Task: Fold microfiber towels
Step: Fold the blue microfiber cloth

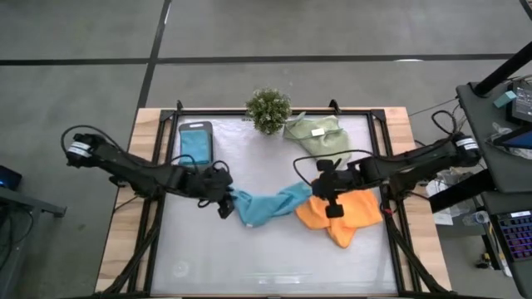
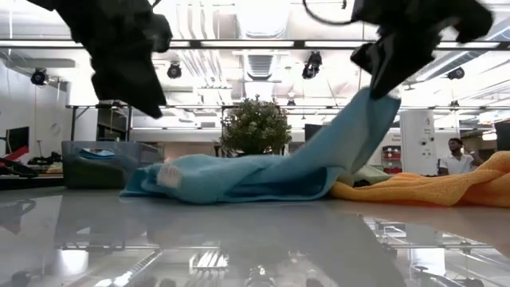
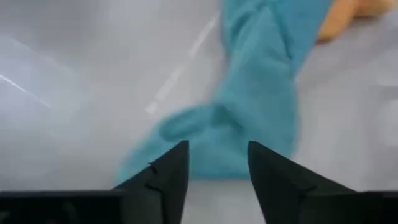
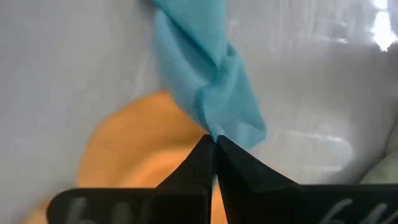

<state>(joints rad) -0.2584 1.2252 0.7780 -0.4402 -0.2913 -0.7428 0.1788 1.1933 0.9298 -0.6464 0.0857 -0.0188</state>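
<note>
From the overhead camera I saw the teal towel (image 1: 268, 205) stretched in a twisted band across the middle of the frame, on the white table (image 1: 274, 257). My right gripper (image 4: 214, 146) was pinched shut on one corner of that towel, and in the low view the cloth rose from the tabletop in a slope toward the upper right of the frame. My left gripper (image 3: 216, 168) had its fingers parted with nothing between them, sitting just beside the towel's other end, which lay slack on the surface left of centre. The orange towel (image 1: 341, 214) lay crumpled at centre right, directly under the right gripper and touching the teal one. A sage-green towel (image 1: 318, 134) with a small white tag sat in the upper right part of the table, next to the plant (image 1: 268, 110) at the top centre. Another teal towel (image 1: 196, 141) lay on the dark tray (image 1: 181, 137) in the upper left.
</note>
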